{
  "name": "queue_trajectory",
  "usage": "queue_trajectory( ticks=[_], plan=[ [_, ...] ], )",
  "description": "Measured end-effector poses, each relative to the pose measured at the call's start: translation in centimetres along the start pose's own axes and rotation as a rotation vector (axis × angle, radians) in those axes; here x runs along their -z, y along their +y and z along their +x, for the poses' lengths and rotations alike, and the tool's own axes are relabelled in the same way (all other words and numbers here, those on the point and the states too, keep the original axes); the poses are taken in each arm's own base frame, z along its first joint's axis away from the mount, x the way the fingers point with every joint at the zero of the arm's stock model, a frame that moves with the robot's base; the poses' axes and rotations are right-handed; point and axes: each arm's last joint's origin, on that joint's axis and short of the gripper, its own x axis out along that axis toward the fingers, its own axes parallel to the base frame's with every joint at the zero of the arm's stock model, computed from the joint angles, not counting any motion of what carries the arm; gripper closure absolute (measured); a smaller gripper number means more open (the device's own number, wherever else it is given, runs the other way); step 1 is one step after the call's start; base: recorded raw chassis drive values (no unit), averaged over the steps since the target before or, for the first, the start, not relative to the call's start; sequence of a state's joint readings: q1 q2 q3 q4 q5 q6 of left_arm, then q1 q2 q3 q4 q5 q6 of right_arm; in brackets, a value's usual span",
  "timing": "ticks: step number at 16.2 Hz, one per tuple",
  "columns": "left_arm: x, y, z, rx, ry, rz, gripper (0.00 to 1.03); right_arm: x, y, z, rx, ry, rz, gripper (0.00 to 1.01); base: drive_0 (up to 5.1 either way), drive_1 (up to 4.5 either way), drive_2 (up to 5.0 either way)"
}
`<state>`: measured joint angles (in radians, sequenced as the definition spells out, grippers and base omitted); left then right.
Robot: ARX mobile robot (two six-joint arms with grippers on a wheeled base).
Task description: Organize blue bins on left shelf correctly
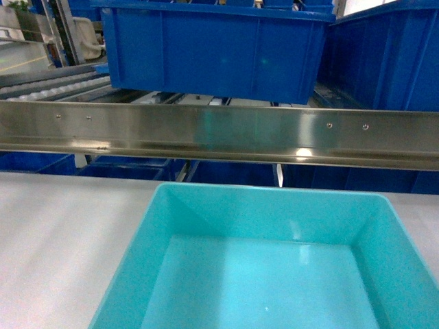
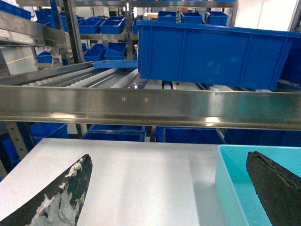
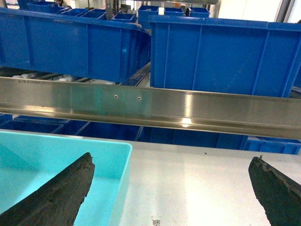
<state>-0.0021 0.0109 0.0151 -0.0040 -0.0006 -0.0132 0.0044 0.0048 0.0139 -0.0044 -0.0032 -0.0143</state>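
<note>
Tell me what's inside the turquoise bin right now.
The turquoise bin looks empty: only bare glossy floor and walls with light glare. Its near end is cut off in the head view, so that part is unseen.

Only the gripper fingers show, at the bottom corners of both wrist views. They are matte black, tapered and curved. The left gripper's (image 2: 174, 188) left finger (image 2: 61, 197) carries ragged white patches; the right gripper's (image 3: 174, 188) fingers (image 3: 61, 193) look plain black.

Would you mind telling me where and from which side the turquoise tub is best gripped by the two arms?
Probably by the side rims of the turquoise tub, one arm to each. It sits open-topped on the white table, and the left gripper still hangs above its left side and the right gripper above its right side, both open. Its sloping walls offer little else to pinch.
</note>
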Motion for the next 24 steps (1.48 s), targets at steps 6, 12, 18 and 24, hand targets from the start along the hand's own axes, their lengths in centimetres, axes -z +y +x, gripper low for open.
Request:
queue_trajectory(
  ticks=[6,12,18,24],
  plan=[
    [0.0,0.0,0.0,0.0,0.0,0.0,0.05,0.0,0.0,0.0,0.0,0.0,0.0,0.03,0.0,0.0,0.0],
    [0.0,0.0,0.0,0.0,0.0,0.0,0.05,0.0,0.0,0.0,0.0,0.0,0.0,0.03,0.0,0.0,0.0],
    [0.0,0.0,0.0,0.003,-0.005,-0.001,0.05,0.0,0.3,0.0,0.012,0.002,-0.004,0.03,0.0,0.0,0.0],
    [-0.2,-2.9,4.4,0.178,0.095,0.037,0.05,0.3,2.7,5.1,-0.102,0.144,-0.077,0.03,0.0,0.0,0.0]
  ],
)
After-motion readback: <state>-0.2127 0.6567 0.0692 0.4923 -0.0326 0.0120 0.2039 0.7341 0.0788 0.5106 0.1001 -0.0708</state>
